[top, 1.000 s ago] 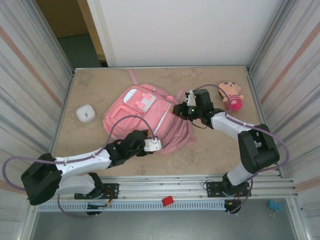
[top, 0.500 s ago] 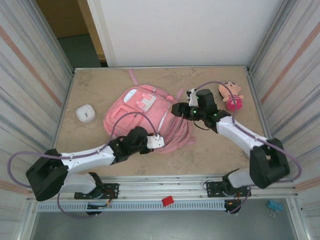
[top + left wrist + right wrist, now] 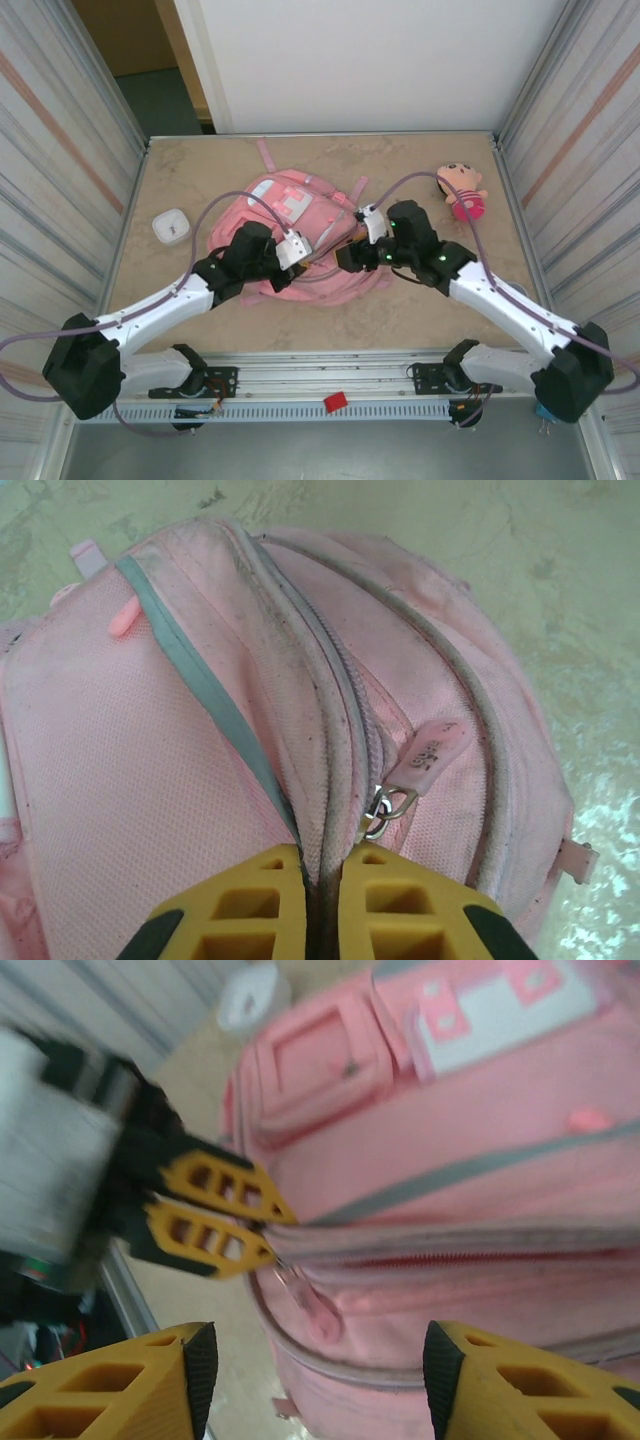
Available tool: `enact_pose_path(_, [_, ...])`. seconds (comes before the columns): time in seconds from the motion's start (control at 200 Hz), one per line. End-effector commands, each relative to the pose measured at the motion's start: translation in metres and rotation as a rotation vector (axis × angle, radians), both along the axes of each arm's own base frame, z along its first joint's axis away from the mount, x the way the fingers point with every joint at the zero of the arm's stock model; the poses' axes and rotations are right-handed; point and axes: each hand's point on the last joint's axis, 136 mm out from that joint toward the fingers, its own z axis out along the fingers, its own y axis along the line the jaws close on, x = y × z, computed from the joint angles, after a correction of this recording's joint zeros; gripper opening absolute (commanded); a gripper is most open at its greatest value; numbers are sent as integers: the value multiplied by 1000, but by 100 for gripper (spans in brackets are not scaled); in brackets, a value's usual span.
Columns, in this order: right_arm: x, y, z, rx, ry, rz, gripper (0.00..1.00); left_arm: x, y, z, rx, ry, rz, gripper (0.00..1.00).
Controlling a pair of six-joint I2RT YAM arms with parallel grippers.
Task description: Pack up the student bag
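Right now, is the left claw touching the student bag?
Touching. In the left wrist view, the left claw is shut on a seam ridge of the student bag, just beside the zipper pull.

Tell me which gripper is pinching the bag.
The left gripper: its fingers are closed on the bag's fabric beside the zip. The right gripper is open, holding nothing.

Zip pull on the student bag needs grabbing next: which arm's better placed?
Right, likely: the right pincer is open and lined up on the zip pull; the left pincer is shut on the student bag at the seam beside it.
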Motion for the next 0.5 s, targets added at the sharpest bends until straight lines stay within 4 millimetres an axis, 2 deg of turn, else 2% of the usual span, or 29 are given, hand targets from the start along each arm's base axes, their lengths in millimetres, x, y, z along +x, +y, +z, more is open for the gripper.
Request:
enact_pose_path(0.0, [-9, 9, -14, -89, 35, 90, 57, 0, -16, 42, -161, 43, -27, 0])
enact_pose_path(0.09, [-8, 15, -21, -113, 54, 111, 57, 0, -16, 46, -185, 69, -31, 0])
enact_pose_path(0.496, [-8, 42, -21, -131, 32, 186, 58, 0, -26, 55, -241, 126, -50, 0])
